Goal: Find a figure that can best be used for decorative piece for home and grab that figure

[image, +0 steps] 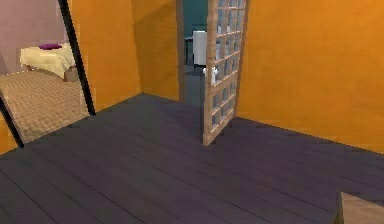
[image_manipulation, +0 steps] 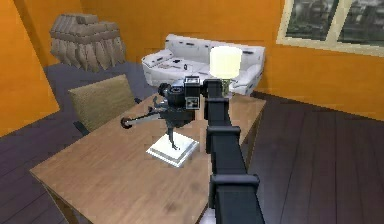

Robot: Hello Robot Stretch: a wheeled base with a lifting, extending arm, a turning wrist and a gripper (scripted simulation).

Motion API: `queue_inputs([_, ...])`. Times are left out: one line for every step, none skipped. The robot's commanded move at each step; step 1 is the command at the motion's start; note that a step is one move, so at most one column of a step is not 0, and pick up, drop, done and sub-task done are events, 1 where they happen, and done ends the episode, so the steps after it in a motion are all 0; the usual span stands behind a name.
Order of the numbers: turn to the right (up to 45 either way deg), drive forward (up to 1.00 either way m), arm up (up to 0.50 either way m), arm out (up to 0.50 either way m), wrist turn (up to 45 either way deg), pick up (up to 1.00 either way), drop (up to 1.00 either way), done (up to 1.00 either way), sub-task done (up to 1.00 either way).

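Note:
The dark arm [image_manipulation: 228, 165] rises from the arm side view's bottom edge over a wooden table [image_manipulation: 110, 175]. At its far end the gripper [image_manipulation: 130, 121] points left, its thin fingers [image_manipulation: 145, 117] reaching toward the table's far edge near a chair. Just below the gripper's dark body, a small dark upright shape [image_manipulation: 176, 138] stands on a flat white slab [image_manipulation: 170, 153] on the tabletop. I cannot make out what that shape is. I cannot tell whether the gripper holds anything.
A tan chair [image_manipulation: 100, 100], a lamp with a pale shade [image_manipulation: 226, 62], a white sofa [image_manipulation: 190, 52] and a draped grey-brown heap [image_manipulation: 85, 40] lie beyond the table. In the forward view a glass-paned door [image: 224, 70] stands ajar between orange walls; a bed [image: 48, 60] shows at left.

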Motion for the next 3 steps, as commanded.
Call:
queue_inputs([0.0,0.00,0.00,0.00,36.0,0.00,0.00,0.00,0.00])
queue_inputs([0.0,0.00,-0.30,0.00,0.0,0.00,0.00,0.00,0.00])
queue_inputs([0.0,0.00,0.00,0.00,0.0,1.00,0.00,0.00,0.00])
